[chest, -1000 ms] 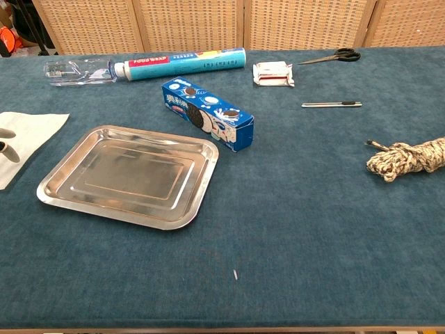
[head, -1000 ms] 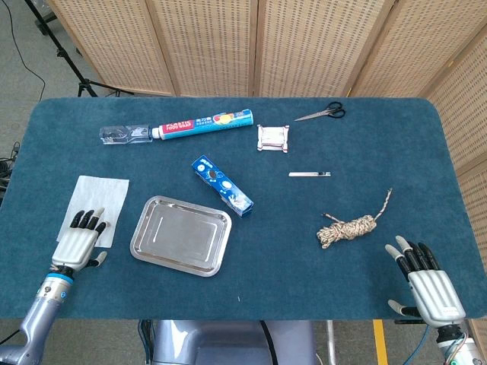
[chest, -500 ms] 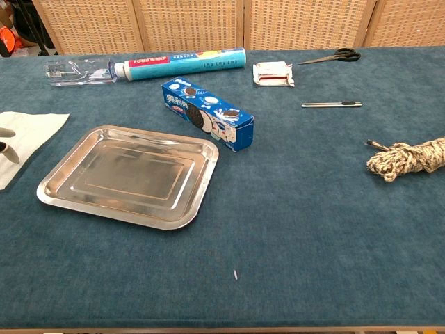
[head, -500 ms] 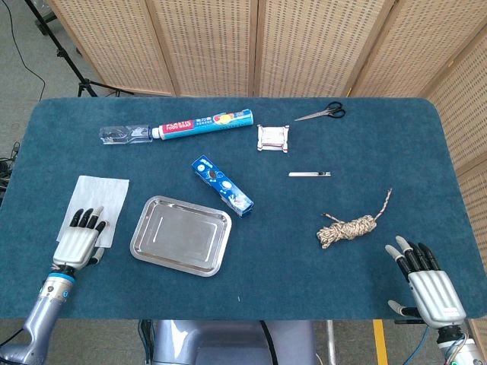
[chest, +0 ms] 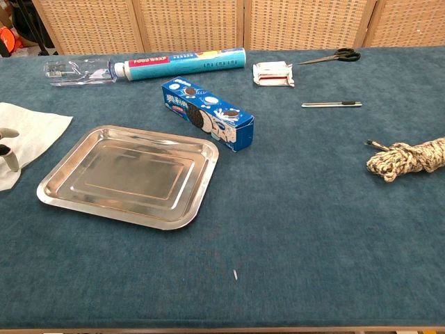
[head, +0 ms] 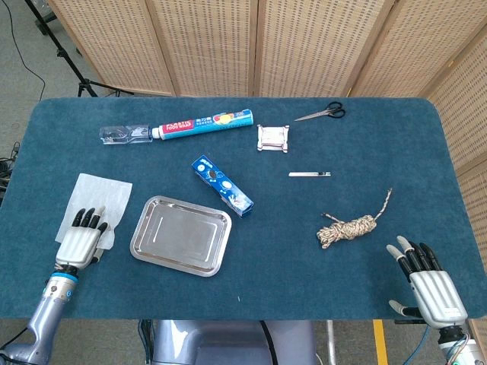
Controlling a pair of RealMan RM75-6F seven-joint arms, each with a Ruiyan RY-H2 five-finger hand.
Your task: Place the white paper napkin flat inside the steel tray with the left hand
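The white paper napkin (head: pixel 100 199) lies at the table's left side, just left of the steel tray (head: pixel 156 255). My left hand (head: pixel 79 239) grips its near edge, where the paper is rumpled. In the chest view only the fingertips (chest: pixel 8 158) show at the left border, on the napkin (chest: pixel 35 131), with the empty tray (chest: pixel 66 195) to their right. My right hand (head: pixel 426 284) stays open at the near right corner, holding nothing.
A blue cookie box (head: pixel 222 185) lies just beyond the tray's far right corner. Further back are a foil-wrap tube (head: pixel 202 123), a clear bottle (head: pixel 122 134), a small packet (head: pixel 272 138), scissors (head: pixel 323 113) and a pen (head: pixel 309 174). A rope coil (head: pixel 348 227) lies right.
The napkin has shifted and rumpled under my left hand; its far edge has risen and its right corner has moved slightly right. The right hand has not moved.
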